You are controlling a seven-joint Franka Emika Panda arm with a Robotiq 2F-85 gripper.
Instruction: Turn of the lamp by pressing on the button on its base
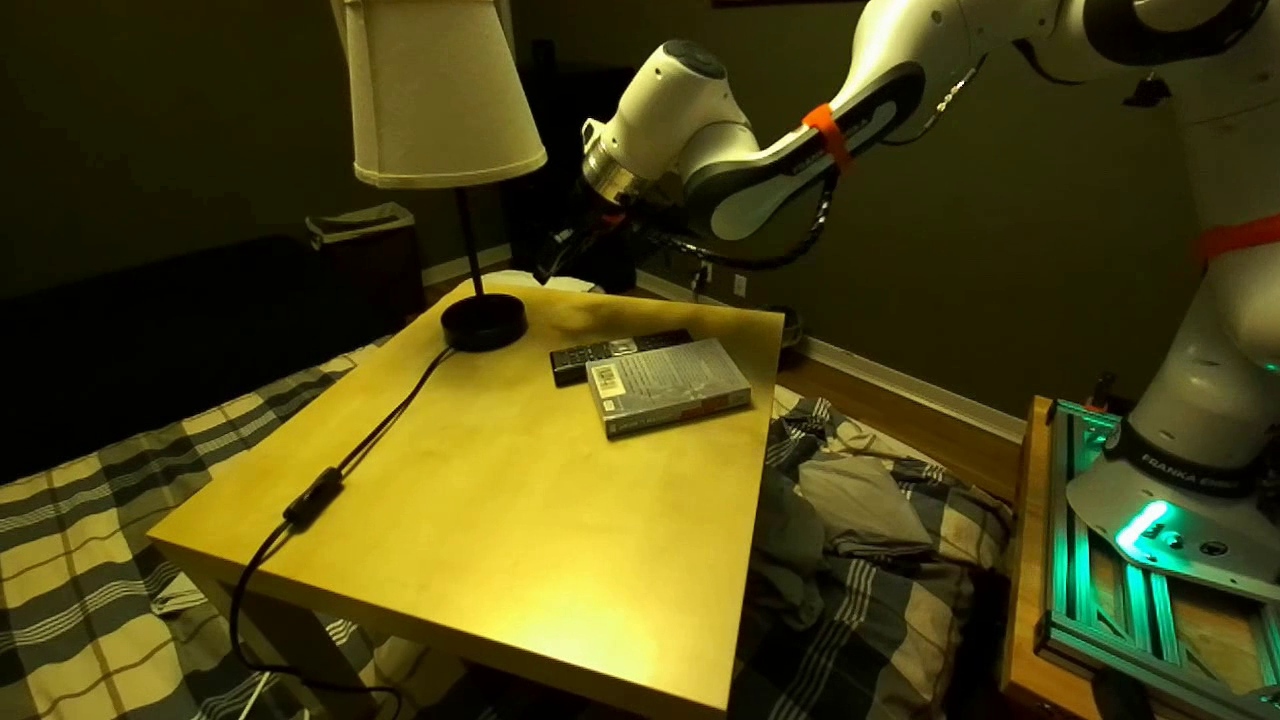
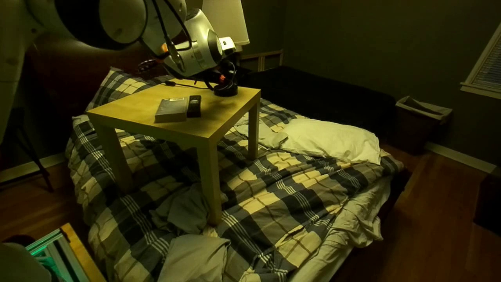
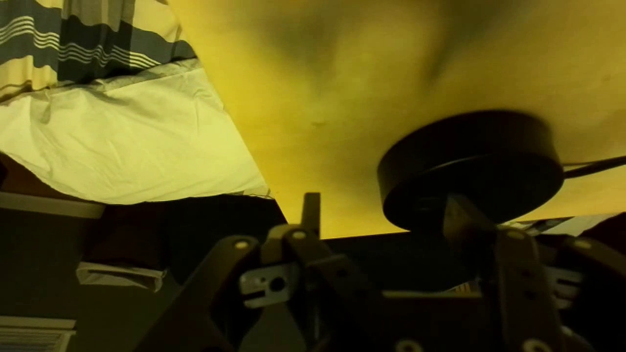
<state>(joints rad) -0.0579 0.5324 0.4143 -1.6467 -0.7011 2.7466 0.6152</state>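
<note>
Table lamp (image 1: 447, 110) stood upright near a corner of the pale side table (image 1: 520, 520). Tapered shade (image 1: 440, 85), thin dark stem (image 1: 470, 240), squat round black base (image 1: 484, 322). Could not tell whether it was lit.

Handling, by guess: shade light and easily dented, stem stiff, most of the weight low in the base, whose smooth finish was likely slick under a fingertip. A sideways shove would probably slide or rock it; a straight-down push would be borne by the tabletop. No grasp called for, just one tip on the button, which I could not make out against the black. Inline switch (image 1: 315, 500) lay on the cord (image 1: 395, 408), well apart from the base: possibly the real control, and apt to skate if pressed off-centre.

Pose: Franka arm (image 1: 880, 100) arched in from the side, its gripper (image 3: 384, 199) angled obliquely down beside the lamp, below the shade's rim. Fingers stood wide apart, nothing between them. In the wrist view one fingertip (image 3: 462, 217) overlapped the base; an exterior view put the tips above the tabletop and to the base's side, so near, seemingly not touching. Bringing the fingers together would likely have made a firmer poker. Wrist link (image 1: 675, 110) looked about level with the shade; a knock there was my main worry.
</note>
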